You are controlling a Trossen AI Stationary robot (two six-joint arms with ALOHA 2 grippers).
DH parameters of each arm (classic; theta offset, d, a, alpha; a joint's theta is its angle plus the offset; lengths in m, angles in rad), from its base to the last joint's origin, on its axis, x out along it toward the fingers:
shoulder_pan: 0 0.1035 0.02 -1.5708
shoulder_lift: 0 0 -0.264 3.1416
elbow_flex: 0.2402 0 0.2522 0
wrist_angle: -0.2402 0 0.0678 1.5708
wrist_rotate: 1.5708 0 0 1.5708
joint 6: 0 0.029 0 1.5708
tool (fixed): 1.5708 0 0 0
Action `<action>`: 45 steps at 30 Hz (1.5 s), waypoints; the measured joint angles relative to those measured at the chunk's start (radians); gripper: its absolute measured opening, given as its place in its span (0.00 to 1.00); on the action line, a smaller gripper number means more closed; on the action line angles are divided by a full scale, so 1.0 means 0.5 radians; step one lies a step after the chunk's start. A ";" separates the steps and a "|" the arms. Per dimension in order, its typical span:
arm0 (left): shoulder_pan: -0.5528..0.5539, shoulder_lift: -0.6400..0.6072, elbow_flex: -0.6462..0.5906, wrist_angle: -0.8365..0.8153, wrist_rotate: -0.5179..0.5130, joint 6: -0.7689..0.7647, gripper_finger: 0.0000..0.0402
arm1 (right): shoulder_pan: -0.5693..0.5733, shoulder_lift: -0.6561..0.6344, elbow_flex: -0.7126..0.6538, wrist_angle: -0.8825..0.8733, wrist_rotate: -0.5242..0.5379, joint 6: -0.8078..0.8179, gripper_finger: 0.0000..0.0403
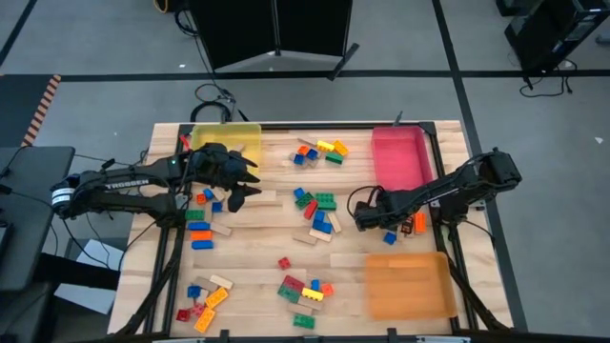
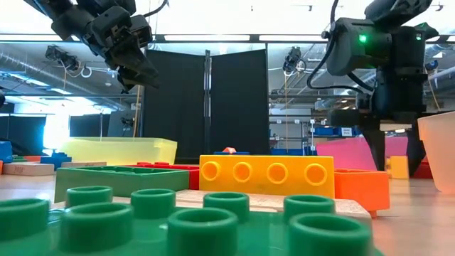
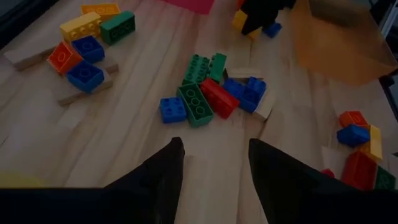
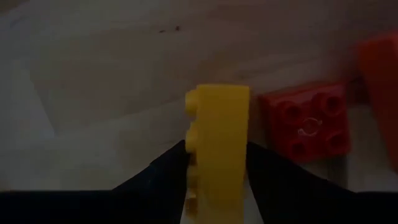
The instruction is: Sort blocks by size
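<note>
The right gripper [image 4: 214, 165] is down at the wooden surface [image 1: 257, 262] toward three o'clock, between the red tray [image 1: 400, 157] and the orange tray [image 1: 410, 286]. Its jaws pinch a yellow brick [image 4: 219, 140] from both sides (the brick stands on edge, studs facing sideways). A red four-stud brick [image 4: 308, 124] lies just beside it, apart from the jaws.

The left gripper [image 3: 214, 165] hangs above the surface at about ten o'clock, near the yellow tray [image 1: 229, 138], jaws spread with nothing between them. Ahead of it lies a cluster of green, red and blue bricks [image 3: 208, 96].

The remaining blocks [image 1: 305, 291] are scattered in small groups: near twelve o'clock, at the centre, along the nine o'clock edge and toward six o'clock.
</note>
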 joint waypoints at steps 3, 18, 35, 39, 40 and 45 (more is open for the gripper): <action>0.000 0.000 0.000 -0.006 -0.002 0.013 0.47 | 0.000 0.008 -0.005 0.000 0.000 -0.002 0.36; 0.000 0.000 0.000 0.055 -0.007 -0.067 0.47 | 0.002 -0.155 0.259 -0.216 0.114 -0.319 0.26; -0.001 0.000 0.000 0.124 -0.224 -0.062 0.47 | 0.985 -0.205 0.870 -0.583 -0.026 0.369 0.26; 0.000 0.000 0.000 0.140 -0.261 -0.062 0.47 | 1.259 -0.069 0.870 -0.290 -0.035 0.515 0.26; 0.000 0.000 0.000 0.147 -0.262 -0.062 0.47 | 1.295 -0.029 0.871 -0.240 -0.036 0.516 0.26; -0.001 0.000 0.000 0.179 -0.262 -0.060 0.47 | 1.421 0.143 0.870 -0.214 -0.191 0.491 0.26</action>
